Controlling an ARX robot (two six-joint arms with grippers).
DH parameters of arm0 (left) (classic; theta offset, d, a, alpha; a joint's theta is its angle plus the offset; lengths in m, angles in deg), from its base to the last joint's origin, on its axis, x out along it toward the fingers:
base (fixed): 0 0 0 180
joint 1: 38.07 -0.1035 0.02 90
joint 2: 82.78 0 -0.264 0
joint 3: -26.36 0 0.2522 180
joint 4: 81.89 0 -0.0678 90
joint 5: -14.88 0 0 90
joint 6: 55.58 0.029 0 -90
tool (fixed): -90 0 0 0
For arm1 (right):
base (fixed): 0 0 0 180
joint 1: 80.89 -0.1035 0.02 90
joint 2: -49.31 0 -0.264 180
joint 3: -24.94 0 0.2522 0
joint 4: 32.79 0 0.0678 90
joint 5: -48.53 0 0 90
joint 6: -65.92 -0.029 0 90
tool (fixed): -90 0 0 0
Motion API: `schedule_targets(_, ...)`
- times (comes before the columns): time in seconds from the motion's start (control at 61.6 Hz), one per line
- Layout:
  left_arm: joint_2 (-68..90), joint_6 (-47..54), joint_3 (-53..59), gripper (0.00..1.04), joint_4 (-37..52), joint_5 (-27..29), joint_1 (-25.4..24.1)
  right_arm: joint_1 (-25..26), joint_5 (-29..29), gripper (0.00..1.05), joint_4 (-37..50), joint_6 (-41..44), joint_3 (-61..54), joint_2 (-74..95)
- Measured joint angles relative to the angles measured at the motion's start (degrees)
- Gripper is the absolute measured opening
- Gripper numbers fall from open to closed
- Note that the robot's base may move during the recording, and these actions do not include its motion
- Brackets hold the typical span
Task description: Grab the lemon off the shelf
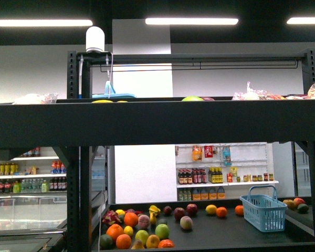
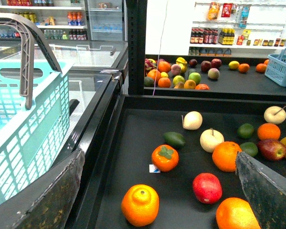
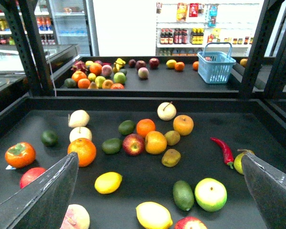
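Right gripper (image 3: pixel 158 157) spread wide and empty; left gripper (image 2: pixel 159 153) likewise open, nothing held. Taking 12 o'clock as straight ahead of the right gripper, the lemon (image 3: pixel 154 215) lies close in on the shelf (image 3: pixel 148 102) deck, between that gripper's fingers. Risks, judged: the second yellow oval fruit (image 3: pixel 108 182) at the lemon's 10 o'clock could be taken by mistake. The dark green fruit (image 3: pixel 183 194) at 1 o'clock sits just beside, so a descending finger may strike it or roll the lemon away.
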Motion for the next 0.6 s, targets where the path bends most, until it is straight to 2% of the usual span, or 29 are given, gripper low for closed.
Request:
schedule_targets(0.081, 7.93, -8.85, -5.51, 0.97, 2.25, -8.04, -5.73, 0.0, -0.09, 1.02, 0.0, 0.0, 0.0, 0.0)
schedule_targets(0.146, 14.86, -13.33, -11.65, 0.97, 4.57, -15.34, -12.07, 0.0, -0.09, 1.02, 0.0, 0.0, 0.0, 0.0)
schedule_targets(0.211, 23.63, -19.8, -19.41, 0.97, 6.23, -23.43, -20.39, 0.0, -0.09, 1.02, 0.0, 0.0, 0.0, 0.0)
schedule_targets(0.292, 33.79, -26.95, -27.17, 0.97, 6.97, -30.01, -28.35, 0.0, -0.09, 1.02, 0.0, 0.0, 0.0, 0.0)
schedule_targets(0.373, 43.43, -32.85, -33.24, 0.97, 8.46, -32.24, -32.65, 0.0, -0.09, 1.02, 0.0, 0.0, 0.0, 0.0)
schedule_targets(0.601, 64.96, -44.26, -47.43, 0.97, 10.58, -35.78, -37.88, 0.0, -0.07, 1.02, 0.0, 0.0, 0.0, 0.0)
